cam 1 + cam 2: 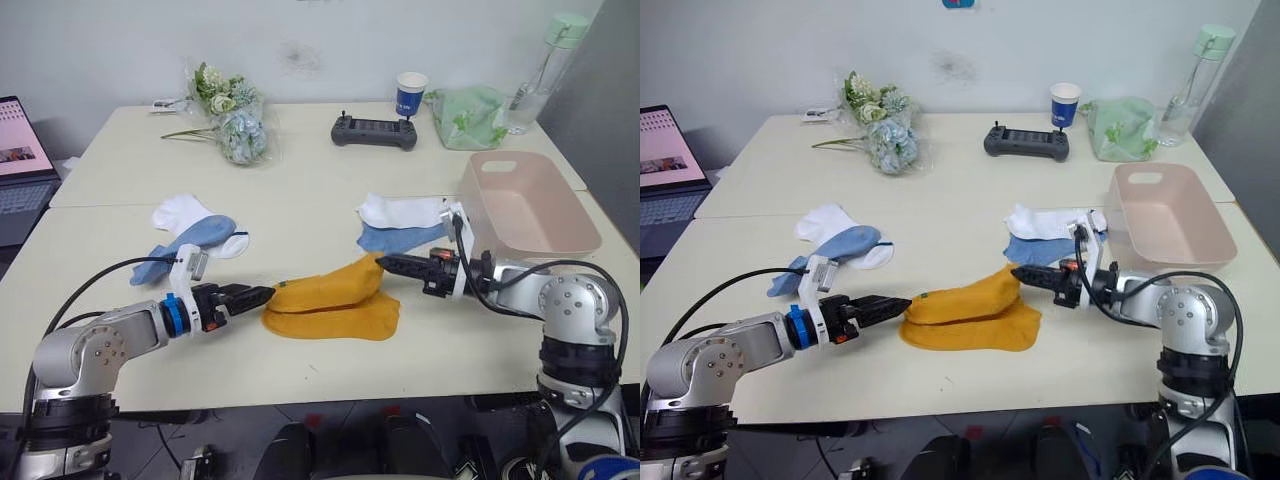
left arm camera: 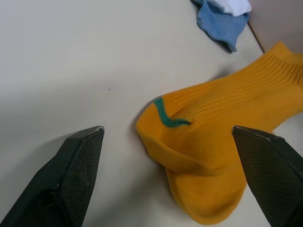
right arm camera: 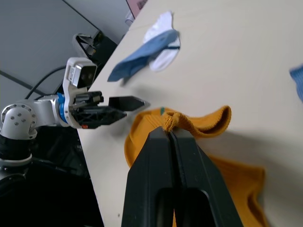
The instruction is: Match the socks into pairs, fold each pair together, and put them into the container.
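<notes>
Your right gripper (image 3: 169, 133) is clamped on the cuff of the upper mustard sock (image 1: 335, 285), its two fingers pressed flat together with a small bunch of orange fabric pinched at the tips. Your left gripper (image 2: 168, 137) stands spread wide — one finger on each side of the toe end of that sock, where the thin green stripe (image 2: 166, 116) curves, and neither finger touches the cloth. In the head views the left gripper's tips sit just at the sock's near-left end.

The upper mustard sock lies over the lower mustard sock (image 1: 345, 322), the two stacked near the front middle of the table (image 1: 300, 215). Just behind the right gripper a white sock (image 1: 400, 211) rests on a light blue sock (image 1: 400, 238), both just beside the pink basket (image 1: 540, 245). Over on the left, the other blue sock (image 1: 190, 245) lies across the other white sock (image 1: 185, 212).

Toward the back of the table you have a bunch of flowers (image 1: 232, 115), a black controller (image 1: 374, 131), a blue paper cup (image 1: 410, 93), a green bag (image 1: 468, 115) and a clear bottle (image 1: 545, 65) — with a laptop (image 1: 20, 165) at the far left.
</notes>
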Controlling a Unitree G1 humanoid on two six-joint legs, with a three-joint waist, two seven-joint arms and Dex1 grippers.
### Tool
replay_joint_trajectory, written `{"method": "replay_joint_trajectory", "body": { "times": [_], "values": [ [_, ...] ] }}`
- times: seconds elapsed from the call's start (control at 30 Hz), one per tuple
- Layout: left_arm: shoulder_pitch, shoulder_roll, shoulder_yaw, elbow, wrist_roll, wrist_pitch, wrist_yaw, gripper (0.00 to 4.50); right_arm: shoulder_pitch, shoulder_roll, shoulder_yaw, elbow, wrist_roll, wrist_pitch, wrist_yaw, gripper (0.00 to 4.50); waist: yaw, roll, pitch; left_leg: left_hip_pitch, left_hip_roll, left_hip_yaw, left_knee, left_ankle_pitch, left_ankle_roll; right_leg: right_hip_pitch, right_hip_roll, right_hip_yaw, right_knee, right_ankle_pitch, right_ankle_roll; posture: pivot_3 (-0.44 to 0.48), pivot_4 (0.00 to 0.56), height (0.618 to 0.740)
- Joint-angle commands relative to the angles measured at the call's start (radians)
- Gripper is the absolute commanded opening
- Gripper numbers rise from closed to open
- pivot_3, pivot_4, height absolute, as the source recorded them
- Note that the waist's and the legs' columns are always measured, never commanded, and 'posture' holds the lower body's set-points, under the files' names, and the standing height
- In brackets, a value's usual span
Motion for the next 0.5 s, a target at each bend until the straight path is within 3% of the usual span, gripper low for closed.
{"method": "replay_joint_trajectory", "body": {
  "times": [0.03,0.17,0.5],
  "values": [
    [-0.038,0.004,-0.062,0.029,0.100,-0.103,-0.009,4.50,0.027,-0.014,-0.020,-0.052,0.026,-0.022,-0.004,0.01,0.000,0.000,0.000,0.000,0.000,0.000,0.000,0.000,0.000,0.000,0.000,0.000,0.000,0.000,0.000,0.000,0.150,0.740],
    [-0.070,-0.017,-0.093,0.057,0.128,-0.134,-0.025,4.50,0.051,-0.006,-0.006,-0.049,0.012,-0.051,-0.012,0.01,0.001,0.000,0.000,0.000,0.000,0.001,0.000,0.000,0.000,0.000,0.000,0.000,0.000,0.000,0.000,0.000,0.150,0.740],
    [-0.056,0.020,-0.089,0.053,0.138,-0.136,-0.099,1.31,0.069,-0.001,0.020,-0.045,0.013,-0.092,-0.018,0.00,-0.001,0.000,0.000,0.000,0.000,0.001,0.000,0.000,0.000,0.000,0.000,0.000,0.000,0.000,0.000,0.000,0.150,0.740]
  ]
}}
